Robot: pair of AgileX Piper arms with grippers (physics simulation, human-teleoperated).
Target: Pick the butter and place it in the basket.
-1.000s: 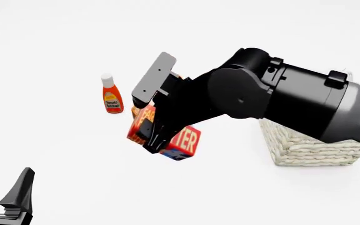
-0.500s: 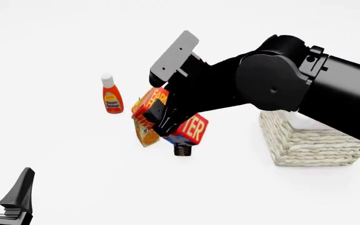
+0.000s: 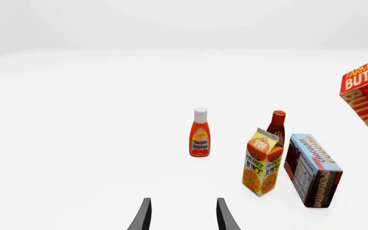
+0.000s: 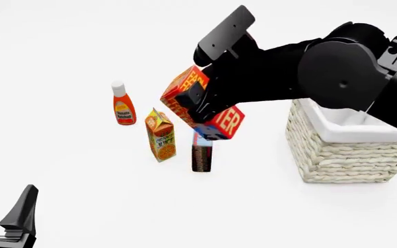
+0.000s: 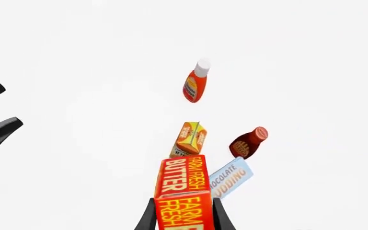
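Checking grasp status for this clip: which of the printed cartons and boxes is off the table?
The butter, clamped between the right gripper's fingers. The orange juice carton and chocolate pudding box stand on the table.

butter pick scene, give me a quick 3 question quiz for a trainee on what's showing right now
1. True or false: the butter is lying inside the basket.
2. Multiple choice: which gripper holds the butter? A) left gripper B) right gripper C) neither
3. Fill in: in the front view, the item standing farthest to the left on the table is the ______ bottle.

Key:
1. False. It is held in the air, to the left of the basket, above the orange juice carton and the chocolate pudding box.
2. B. The right gripper is shut on it; the left one is open and holds nothing.
3. Tomato ketchup.
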